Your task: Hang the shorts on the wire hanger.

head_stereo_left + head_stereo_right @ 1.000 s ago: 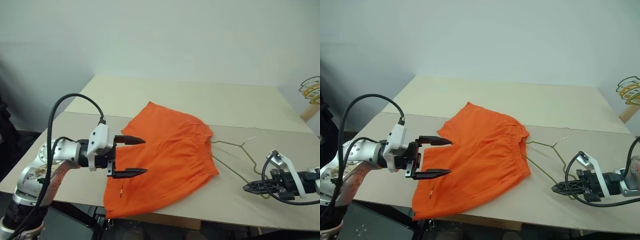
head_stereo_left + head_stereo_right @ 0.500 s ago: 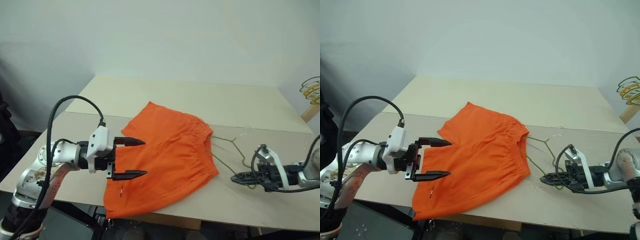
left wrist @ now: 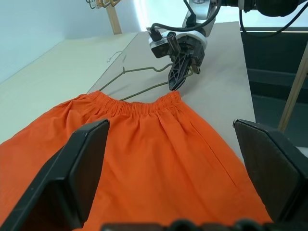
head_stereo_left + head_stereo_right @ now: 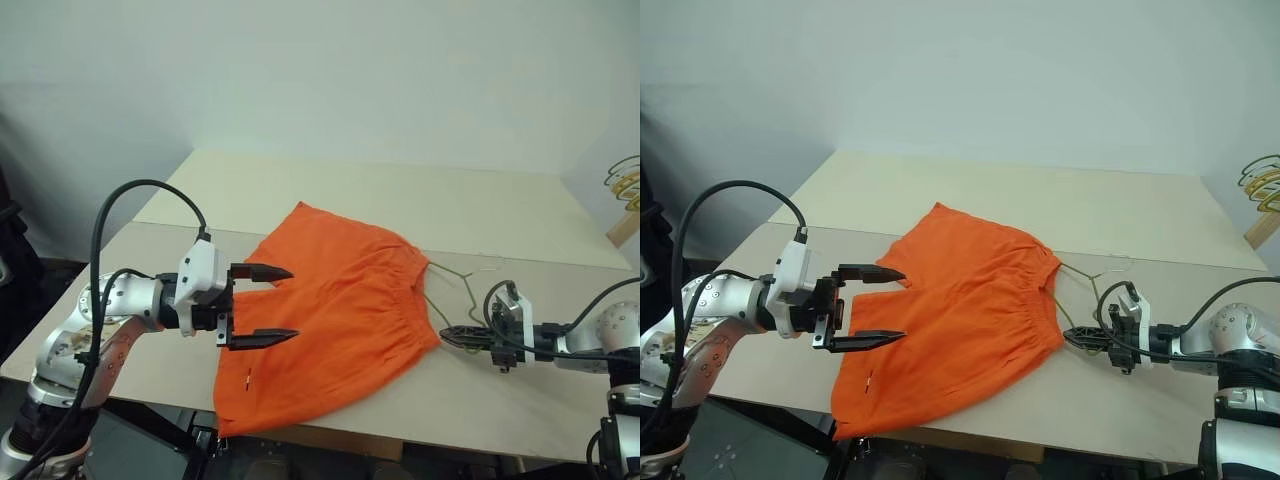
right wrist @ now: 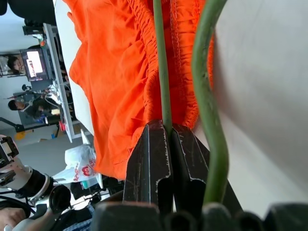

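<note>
Your landmark is the shorts (image 4: 330,310), spread flat on the table (image 4: 420,205) with the gathered waistband on the robot's right side and the leg hems toward the near left edge of the table, where the fabric reaches the table's front rim. Your left pincer (image 4: 262,304) hovers over the left part of the shorts with its 2 fingers spread wide apart and nothing between them; it points across the fabric toward the waistband, and in the left wrist view the 2 broad fingers (image 3: 82,168) frame the orange cloth without touching it. The wire hanger (image 4: 455,290) is held by your right pincer, its front end already in the waistband opening, on the right of the shorts, with its hooked top pointing away from the shorts toward the far right. Your right pincer (image 4: 1081,337) sits low at the table, right of the waistband and very near it, with its fingers closed together; the right wrist view shows 1 strand of the hanger wire running into the seam between the 2 closed fingers (image 5: 149,163), while a 2nd strand passes beside them. A bunch of other hangers (image 4: 626,180) sits well to the right of the shorts, at the table's far edge.
</note>
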You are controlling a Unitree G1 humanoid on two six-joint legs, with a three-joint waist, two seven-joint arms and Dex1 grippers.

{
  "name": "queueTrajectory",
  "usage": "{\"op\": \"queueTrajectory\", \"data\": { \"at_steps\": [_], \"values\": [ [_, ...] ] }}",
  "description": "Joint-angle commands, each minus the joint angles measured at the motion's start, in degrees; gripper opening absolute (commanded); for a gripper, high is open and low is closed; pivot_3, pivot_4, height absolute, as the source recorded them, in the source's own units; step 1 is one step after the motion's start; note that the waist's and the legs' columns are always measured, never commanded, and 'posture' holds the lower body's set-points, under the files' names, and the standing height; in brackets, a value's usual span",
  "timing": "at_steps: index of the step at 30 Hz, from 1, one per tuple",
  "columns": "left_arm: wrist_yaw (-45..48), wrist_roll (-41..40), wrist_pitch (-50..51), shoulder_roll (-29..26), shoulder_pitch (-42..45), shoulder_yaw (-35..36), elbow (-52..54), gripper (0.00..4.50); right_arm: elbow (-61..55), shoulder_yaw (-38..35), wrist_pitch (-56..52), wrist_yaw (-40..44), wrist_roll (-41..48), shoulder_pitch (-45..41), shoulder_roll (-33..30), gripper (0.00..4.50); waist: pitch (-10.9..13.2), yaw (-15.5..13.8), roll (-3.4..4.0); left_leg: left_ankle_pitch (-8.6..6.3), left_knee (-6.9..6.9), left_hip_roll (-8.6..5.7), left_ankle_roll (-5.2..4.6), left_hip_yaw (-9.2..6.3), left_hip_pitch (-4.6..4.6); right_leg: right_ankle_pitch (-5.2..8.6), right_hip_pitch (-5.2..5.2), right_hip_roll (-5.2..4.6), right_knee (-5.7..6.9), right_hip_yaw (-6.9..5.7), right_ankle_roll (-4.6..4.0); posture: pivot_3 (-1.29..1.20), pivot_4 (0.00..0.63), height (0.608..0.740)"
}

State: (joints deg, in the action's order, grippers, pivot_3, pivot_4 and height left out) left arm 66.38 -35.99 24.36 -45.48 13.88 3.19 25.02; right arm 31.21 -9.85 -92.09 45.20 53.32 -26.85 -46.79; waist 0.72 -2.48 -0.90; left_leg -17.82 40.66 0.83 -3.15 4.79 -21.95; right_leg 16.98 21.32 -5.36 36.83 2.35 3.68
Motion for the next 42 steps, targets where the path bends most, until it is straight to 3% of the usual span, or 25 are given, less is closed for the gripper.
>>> {"op": "queueTrajectory", "data": {
  "at_steps": [1,15,18,23,30,35,42],
  "values": [
    [-0.1,-1.0,0.5,0.1,2.3,0.2,-0.4,4.47,-3.5,1.5,-0.4,1.1,2.2,-0.8,0.5,0.0,0.0,0.2,0.0,0.0,0.0,0.0,0.0,0.0,0.0,0.0,0.0,0.01,0.0,0.0,0.0,0.08,0.0,0.74],
    [-0.2,-1.9,1.5,-0.1,2.4,0.7,0.2,4.47,8.7,-0.4,7.4,1.4,-8.6,-9.1,6.3,0.0,0.0,0.2,0.01,0.07,0.0,-0.01,0.11,0.0,-0.01,-0.01,0.02,0.07,0.01,0.01,0.01,0.1,0.0,0.74],
    [-0.3,-1.7,1.4,-0.3,2.1,1.0,0.3,4.47,0.9,0.3,10.1,2.0,-9.1,-6.0,6.1,0.0,0.0,0.2,0.01,0.15,0.0,-0.01,0.25,0.0,-0.02,-0.01,0.03,0.07,0.01,0.01,0.01,0.11,0.0,0.74],
    [-0.6,-1.4,1.2,-0.3,2.4,1.3,-0.2,4.47,-24.0,-1.7,21.9,-5.4,-13.7,4.3,5.9,0.0,0.0,0.0,0.02,0.04,0.0,0.0,0.08,-0.08,-0.13,-0.01,0.13,0.01,0.07,-0.02,0.03,0.08,0.0,0.74],
    [2.4,0.2,-1.1,-2.2,7.1,2.2,-6.0,4.47,-49.0,2.7,44.6,-8.1,-28.3,14.8,0.1,0.0,0.0,0.4,0.04,0.11,0.01,-0.04,0.17,0.02,-0.48,-0.01,0.73,0.05,0.28,0.09,0.03,0.02,0.0,0.74],
    [5.6,4.7,-7.1,-2.5,20.9,1.2,-19.2,4.47,-55.9,8.9,55.7,-4.5,-34.7,12.5,-2.8,0.0,0.0,1.5,-0.03,0.13,0.06,-0.09,0.19,0.08,-0.47,-0.02,0.72,0.18,0.23,0.08,0.01,-0.02,0.0,0.74],
    [12.8,11.3,-17.1,0.1,35.4,-3.2,-34.5,4.47,-59.0,15.8,53.0,1.1,-35.2,5.0,-3.7,0.0,0.0,3.1,-0.04,0.34,0.12,-0.1,0.55,0.09,-0.48,-0.03,0.74,0.23,0.25,0.08,0.01,-0.04,0.0,0.74]
  ]
}}
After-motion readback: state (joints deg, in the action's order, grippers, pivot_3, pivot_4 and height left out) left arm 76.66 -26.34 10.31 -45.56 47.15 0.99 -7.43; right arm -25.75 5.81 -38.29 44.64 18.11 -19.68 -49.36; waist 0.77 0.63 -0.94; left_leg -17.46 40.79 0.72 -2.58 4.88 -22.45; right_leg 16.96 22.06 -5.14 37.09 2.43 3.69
